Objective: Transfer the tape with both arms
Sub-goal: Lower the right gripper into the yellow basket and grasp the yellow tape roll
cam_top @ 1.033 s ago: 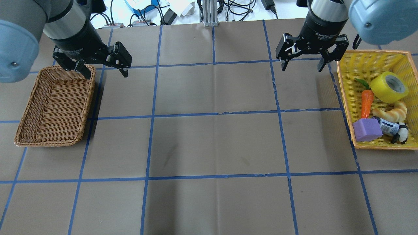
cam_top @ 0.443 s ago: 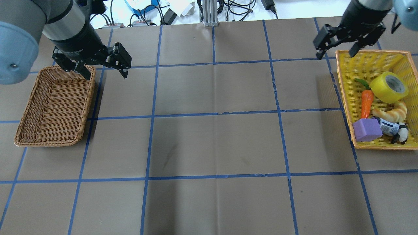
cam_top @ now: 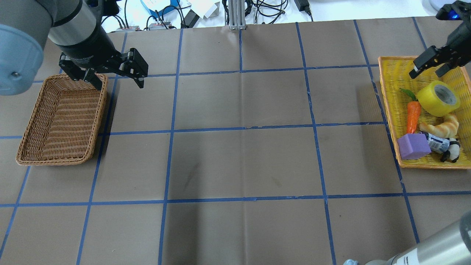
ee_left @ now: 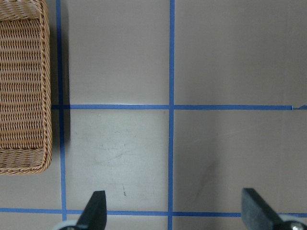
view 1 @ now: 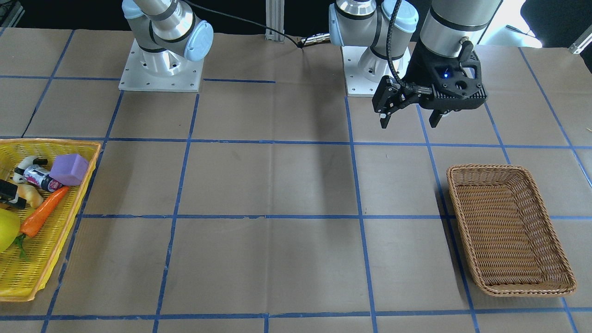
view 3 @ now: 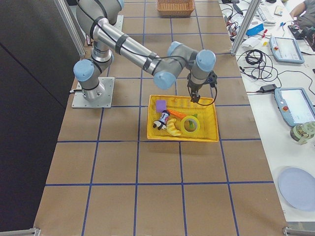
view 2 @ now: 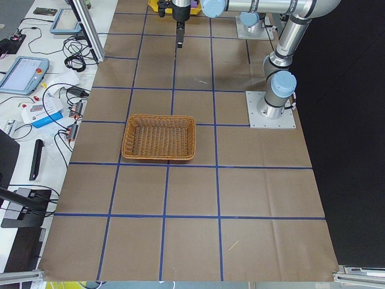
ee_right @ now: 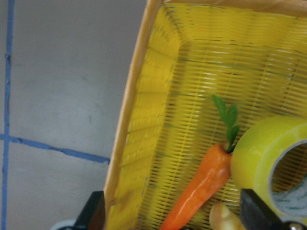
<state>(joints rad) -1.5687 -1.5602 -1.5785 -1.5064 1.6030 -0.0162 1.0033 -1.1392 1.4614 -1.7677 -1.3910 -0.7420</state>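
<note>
Step in hand, as I read it: right arm approaching the pick. Nothing is grasped yet.

- Right gripper [cam_top: 428, 71]: fingers spread wide, empty. It hangs over the far corner of the yellow basket [cam_top: 382, 95], on the side towards table centre.
- Tape [cam_top: 438, 98]: in the yellow basket, near its far end. It's tilted, with the core opening facing up and partly sideways. It sits right against the carrot [cam_top: 413, 116] greens on one side and looks propped on the croissant [cam_top: 443, 125] on the other.
- In the right wrist view the roll sits at the frame edge, by one fingertip and not between the two. The gripper isn't centred on it.
- Left gripper [cam_top: 120, 86]: fingers also spread wide, empty. It's parked above the table [cam_top: 239, 162], just beside the far corner of the wicker basket [cam_top: 101, 106]. The left wrist view shows only paper between its fingers.

Next move, my call:
- Slide the right gripper sideways until the roll is centred between the fingers.
- Match the wrist to the roll's tilt, then descend and close. I'd pinch one wall through the core, or span the width if it fits.
- The carrot and croissant crowd the roll, so finger clearance is tight. Watch for dragging the carrot along.
- The glossy, tilted roll may rock on first contact.

After that I expect a lift, a handover to the left arm around mid-table, and a drop into the wicker basket.
</note>
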